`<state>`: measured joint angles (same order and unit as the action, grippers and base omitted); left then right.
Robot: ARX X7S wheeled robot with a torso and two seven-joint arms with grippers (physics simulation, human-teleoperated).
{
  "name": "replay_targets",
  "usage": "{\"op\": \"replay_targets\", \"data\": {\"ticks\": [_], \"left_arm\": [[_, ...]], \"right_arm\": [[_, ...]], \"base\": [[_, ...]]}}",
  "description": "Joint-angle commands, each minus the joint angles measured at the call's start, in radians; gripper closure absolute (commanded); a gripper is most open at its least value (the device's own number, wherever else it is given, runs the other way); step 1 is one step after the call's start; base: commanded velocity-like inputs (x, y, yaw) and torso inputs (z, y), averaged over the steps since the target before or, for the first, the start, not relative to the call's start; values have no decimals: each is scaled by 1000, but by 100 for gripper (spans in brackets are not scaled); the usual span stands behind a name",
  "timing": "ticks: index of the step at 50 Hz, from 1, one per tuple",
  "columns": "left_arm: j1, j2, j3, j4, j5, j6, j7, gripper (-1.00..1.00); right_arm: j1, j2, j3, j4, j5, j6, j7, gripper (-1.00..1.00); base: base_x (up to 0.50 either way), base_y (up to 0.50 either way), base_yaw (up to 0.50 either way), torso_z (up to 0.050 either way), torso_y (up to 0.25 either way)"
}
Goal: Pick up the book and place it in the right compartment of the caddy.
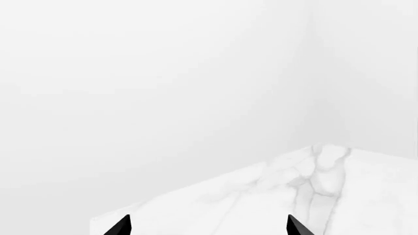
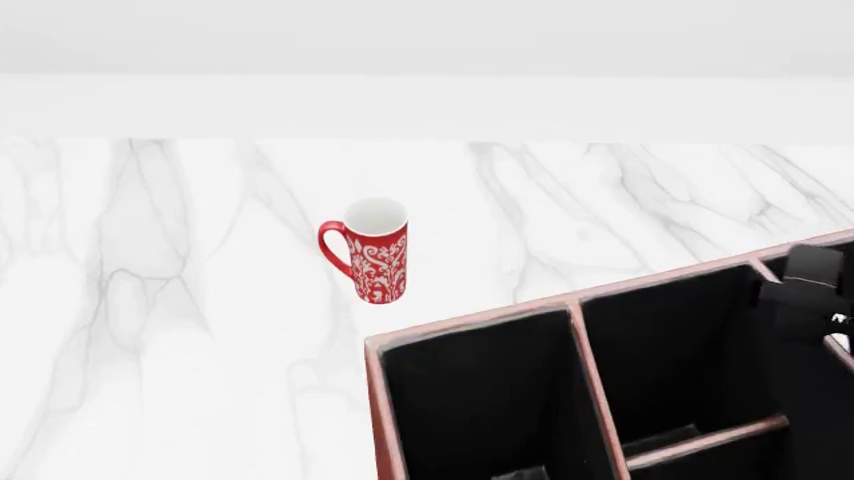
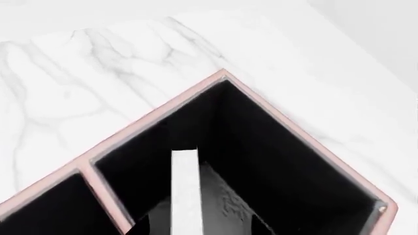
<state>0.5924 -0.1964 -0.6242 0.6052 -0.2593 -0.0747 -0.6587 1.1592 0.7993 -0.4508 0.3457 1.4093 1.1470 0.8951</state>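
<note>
Left wrist view: two black, pointed fingers (image 1: pixel 122 226) poke in at the picture's edge, well apart with nothing between them, so the left gripper (image 1: pixel 207 227) is released; beyond them lies a corner of the worktop (image 1: pixel 365 196), glossy white marble with soft grey veins, against plain white walls. Head view: the same veined marble fills the scene; a tall, cylindrical mug (image 2: pixel 372 249), red with a white curling pattern, white inside, stands upright near the centre, its looped handle toward 9 o'clock. From the mug, toward 5 o'clock and apart from it, sits the caddy (image 2: pixel 376 400), a box with reddish-brown slanted sides, matte black lining and pale pink-edged dividers that cut it into rectangular compartments. At the 3 o'clock edge a dark part of the right arm (image 2: pixel 814 290) hangs over the caddy's right end; the fingers are not visible here. Right wrist view: the camera looks down into a corner compartment of the caddy, its pale rim meeting at a sharp angle. The book (image 3: pixel 185 191) stands on edge inside this compartment, its flat strip of white page edges facing up and a black cover beside it. The right gripper (image 3: pixel 196 226) shows dark tips on either side of the book, open, with a gap between each tip and the book.
</note>
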Motion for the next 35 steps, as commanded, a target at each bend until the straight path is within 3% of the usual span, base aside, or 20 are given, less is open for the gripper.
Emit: {"op": "replay_targets", "data": {"ticks": [1, 24, 30, 35], "left_arm": [[-2, -1, 4, 0, 3, -1, 0, -100], [-8, -18, 10, 21, -5, -36, -2, -100], [-46, -85, -4, 116, -92, -153, 1, -100], [-154, -208, 16, 197, -191, -347, -24, -100]], "right_arm": [[6, 2, -2, -5, -28, -3, -21, -100], [9, 8, 3, -58, -28, -24, -24, -100], [59, -6, 14, -117, -58, -69, -21, -100], [92, -37, -5, -140, -99, -103, -59, -100]], "base": [[0, 0, 0, 0, 0], [0, 0, 0, 0, 0], [0, 0, 0, 0, 0], [0, 0, 0, 0, 0]]}}
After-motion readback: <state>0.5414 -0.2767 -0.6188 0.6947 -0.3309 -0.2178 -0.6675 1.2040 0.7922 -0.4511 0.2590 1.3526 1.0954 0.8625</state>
